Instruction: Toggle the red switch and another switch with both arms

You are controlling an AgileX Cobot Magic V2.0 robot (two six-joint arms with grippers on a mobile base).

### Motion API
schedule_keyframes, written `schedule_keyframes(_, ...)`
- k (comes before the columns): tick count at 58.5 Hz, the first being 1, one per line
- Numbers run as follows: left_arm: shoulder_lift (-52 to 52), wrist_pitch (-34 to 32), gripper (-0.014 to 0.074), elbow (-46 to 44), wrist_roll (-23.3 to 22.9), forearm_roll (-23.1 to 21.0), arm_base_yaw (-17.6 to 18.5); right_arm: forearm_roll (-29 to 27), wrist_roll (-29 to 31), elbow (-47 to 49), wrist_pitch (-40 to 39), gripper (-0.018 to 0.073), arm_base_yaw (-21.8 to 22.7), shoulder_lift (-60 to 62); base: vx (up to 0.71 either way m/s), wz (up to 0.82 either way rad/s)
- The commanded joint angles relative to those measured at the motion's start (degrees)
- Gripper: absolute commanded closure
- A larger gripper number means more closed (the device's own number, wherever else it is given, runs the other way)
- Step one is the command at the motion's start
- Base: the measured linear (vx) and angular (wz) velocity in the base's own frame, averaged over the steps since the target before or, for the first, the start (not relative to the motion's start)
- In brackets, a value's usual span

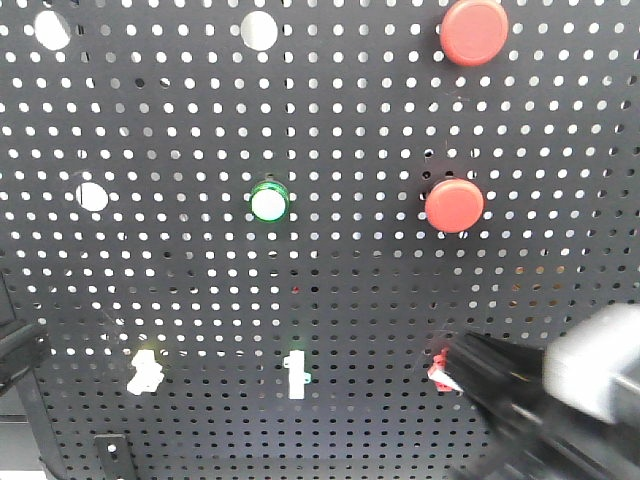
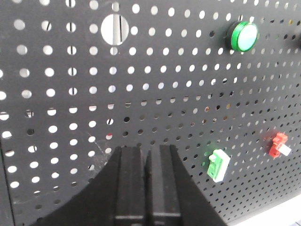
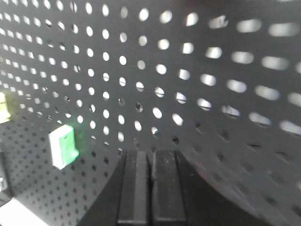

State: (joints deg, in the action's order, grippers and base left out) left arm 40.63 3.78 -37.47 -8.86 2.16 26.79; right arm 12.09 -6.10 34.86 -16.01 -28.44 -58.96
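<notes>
Right hand (image 3: 150, 153) pinched closed, empty, tip just beside red switch (image 1: 437, 377), pegboard (image 1: 350, 130) lower right. Left hand (image 2: 146, 150) closed, empty; yellow switch (image 1: 145, 372) lower left. Push levers squarely, gently.

Left pincer (image 2: 146, 153), right pincer (image 3: 150, 154): seemingly closed.
</notes>
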Motion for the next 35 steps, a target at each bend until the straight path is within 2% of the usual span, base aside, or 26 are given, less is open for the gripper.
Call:
schedule_keyframes(1,-0.30,-4.51,0.0594,-1.86,-0.12,0.04,0.23,0.23,0.56,2.83,-6.09,0.0566,-0.15,-1.15,0.00,0.00)
schedule_keyframes(8,-0.30,-4.57,0.0594,-1.86,-0.12,0.04,0.23,0.13,0.43,2.83,-7.64,0.0566,-0.15,-3.03,0.00,0.00)
schedule_keyframes(16,-0.30,-4.57,0.0594,-1.86,-0.12,0.04,0.23,-0.16,0.14,2.83,-5.41,0.0566,-0.15,-4.39,0.00,0.00)
schedule_keyframes(26,-0.30,-4.57,0.0594,-1.86,-0.12,0.04,0.23,-3.95,0.08,2.83,4.24,0.0566,-0.15,-4.95,0.00,0.00)
schedule_keyframes(35,-0.24,-4.52,0.0594,-1.86,-0.12,0.04,0.23,-4.48,0.08,2.83,12.77,0.0566,-0.21,-4.61,0.00,0.00)
